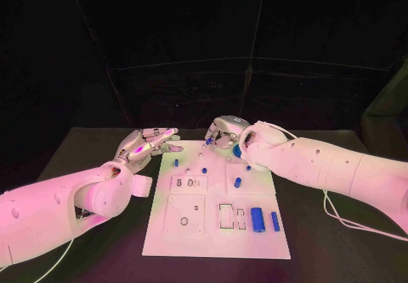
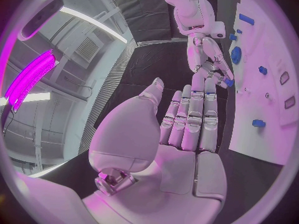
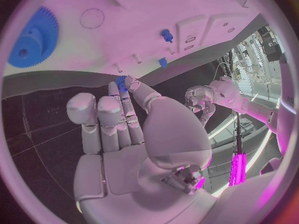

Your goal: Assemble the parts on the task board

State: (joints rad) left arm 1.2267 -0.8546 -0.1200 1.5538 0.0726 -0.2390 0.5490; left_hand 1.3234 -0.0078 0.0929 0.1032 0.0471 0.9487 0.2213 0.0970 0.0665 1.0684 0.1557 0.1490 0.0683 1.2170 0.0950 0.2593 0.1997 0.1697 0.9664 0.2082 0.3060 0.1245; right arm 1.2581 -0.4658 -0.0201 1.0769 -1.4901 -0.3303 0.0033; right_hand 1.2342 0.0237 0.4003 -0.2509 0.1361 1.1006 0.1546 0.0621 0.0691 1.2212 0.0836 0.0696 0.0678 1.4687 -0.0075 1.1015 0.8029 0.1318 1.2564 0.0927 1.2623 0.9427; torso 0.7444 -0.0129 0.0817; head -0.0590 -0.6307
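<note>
Right hand (image 3: 134, 134) pinches a small blue plastic gear (image 3: 121, 82) between thumb and fingertip, just over the far edge of the white task board (image 1: 217, 236). My left hand (image 1: 146, 147) hovers beside the board's far-left corner, fingers spread, holding nothing. Gear looks light, rigid and toothed; I'd grip its edge, leaving the hole free for the post.

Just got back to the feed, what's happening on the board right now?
The right hand pinches a small blue part at its fingertips over the far edge of the task board. The left hand hovers open beside the board's far left corner, holding nothing. A blue gear and other blue pieces lie on the board.
</note>
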